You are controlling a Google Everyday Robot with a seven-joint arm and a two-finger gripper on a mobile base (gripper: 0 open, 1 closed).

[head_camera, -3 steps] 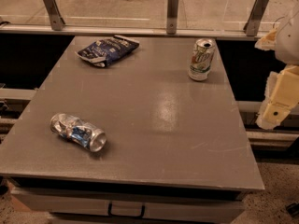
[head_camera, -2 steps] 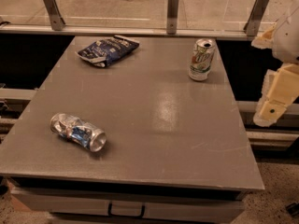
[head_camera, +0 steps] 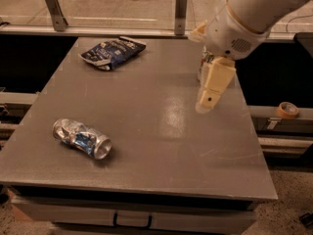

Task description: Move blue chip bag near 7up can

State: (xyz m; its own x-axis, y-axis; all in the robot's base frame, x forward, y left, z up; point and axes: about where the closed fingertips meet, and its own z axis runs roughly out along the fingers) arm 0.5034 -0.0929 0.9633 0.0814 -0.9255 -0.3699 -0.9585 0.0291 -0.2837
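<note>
Camera view: a single high, oblique look down on a grey table [head_camera: 146, 111] with a dull sheen right of centre.
Blue chip bag [head_camera: 111, 52]: crumpled navy foil with white edges, lying flat at the far left of the table; its white lettering cannot be read.
7up can [head_camera: 200, 68]: upright near the far right edge, and only a thin sliver shows behind the robot's hand. No logo or text is legible. It stands well apart from the bag.
Gripper [head_camera: 209, 91]: a cream-coloured unit hanging below the white arm [head_camera: 249, 18], pointing down over the right half of the table, directly in front of the 7up can and above the surface.
Gripper state: cannot be told from this angle; nothing is visibly held.
Crushed can [head_camera: 82, 138]: silver and blue, on its side at the near left, open end facing front right; its print is unreadable.
Tape roll [head_camera: 287, 109]: tan ring on a ledge beyond the table's right edge.
Rail post [head_camera: 181, 11]: metal upright behind the far edge.
Drawer handle [head_camera: 132, 222]: dark pull beneath the near edge.
</note>
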